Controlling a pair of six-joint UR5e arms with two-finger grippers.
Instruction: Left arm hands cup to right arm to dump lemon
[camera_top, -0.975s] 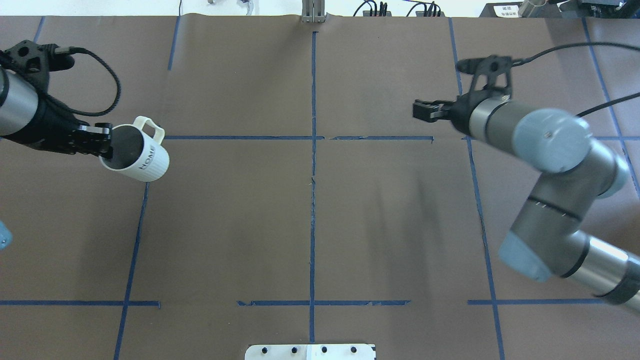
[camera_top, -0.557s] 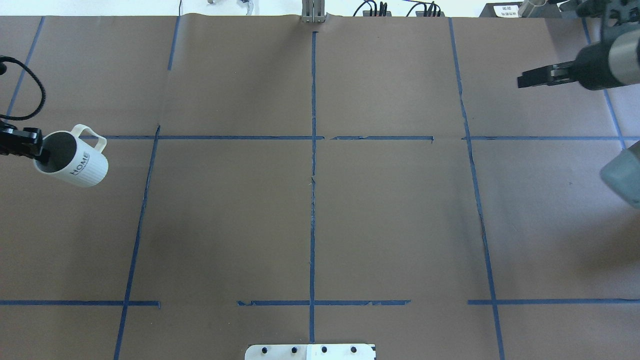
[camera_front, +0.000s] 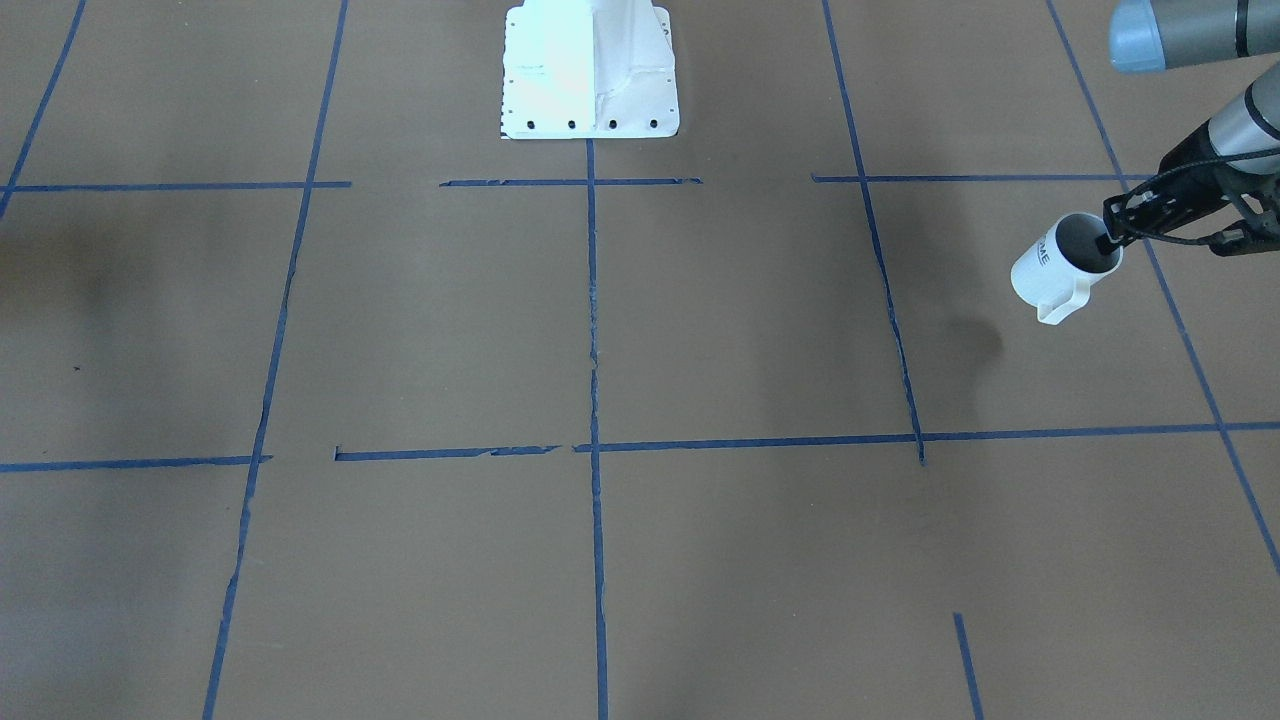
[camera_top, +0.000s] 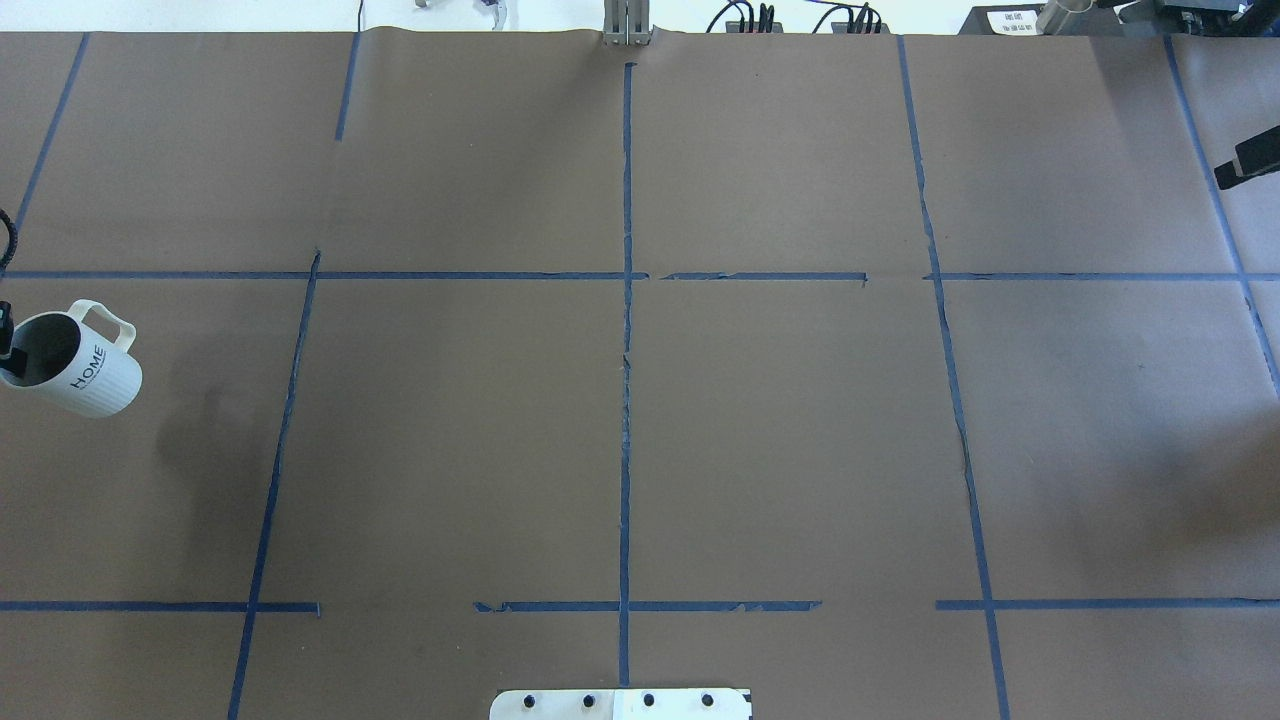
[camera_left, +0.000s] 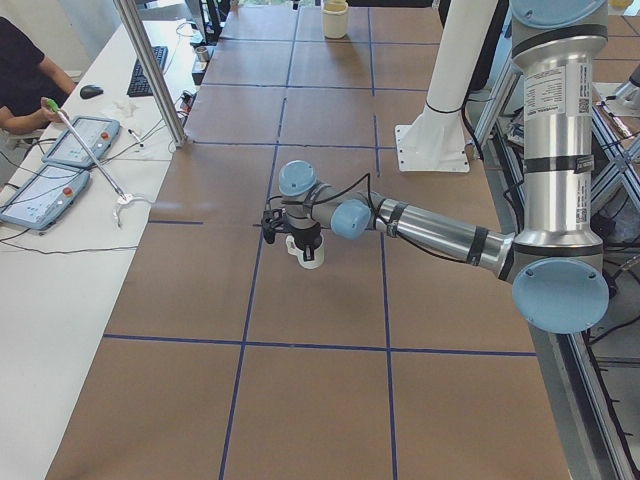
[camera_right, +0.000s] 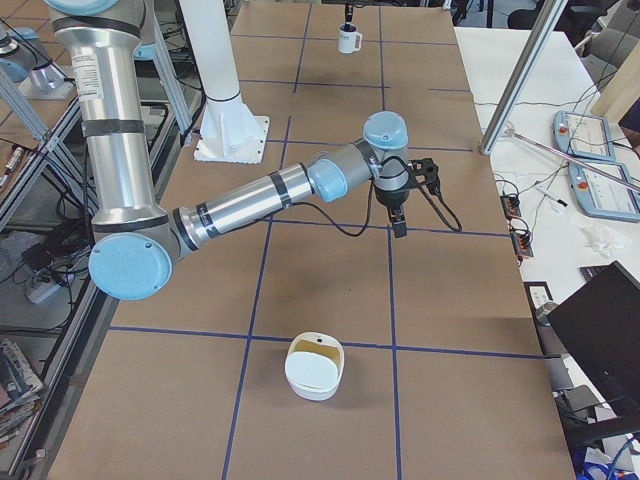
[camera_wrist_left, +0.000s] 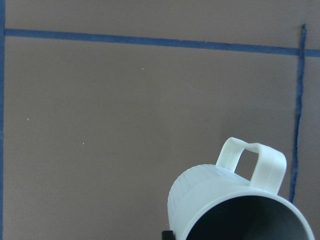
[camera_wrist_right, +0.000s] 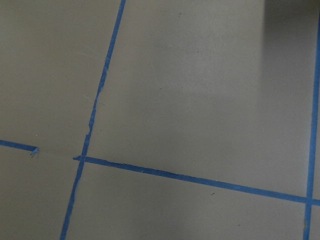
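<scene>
Filling the lower corner of the left wrist view, the cup (camera_wrist_left: 220, 192) hangs tilted above the table (camera_top: 620, 450), handle turned away from the robot. I can make out no lemon in its grey inside. The left gripper (camera_front: 1108, 242) is clamped on the rim with one finger in the mouth, a hold that leaves body and handle free for another taker. The left arm (camera_left: 430, 228) carries it over the left part of the table. Far across, the right arm (camera_right: 260, 195) points the right gripper (camera_right: 398, 218) down over bare paper; whether it is parted I cannot tell. With both so well apart, handover looks unstarted
</scene>
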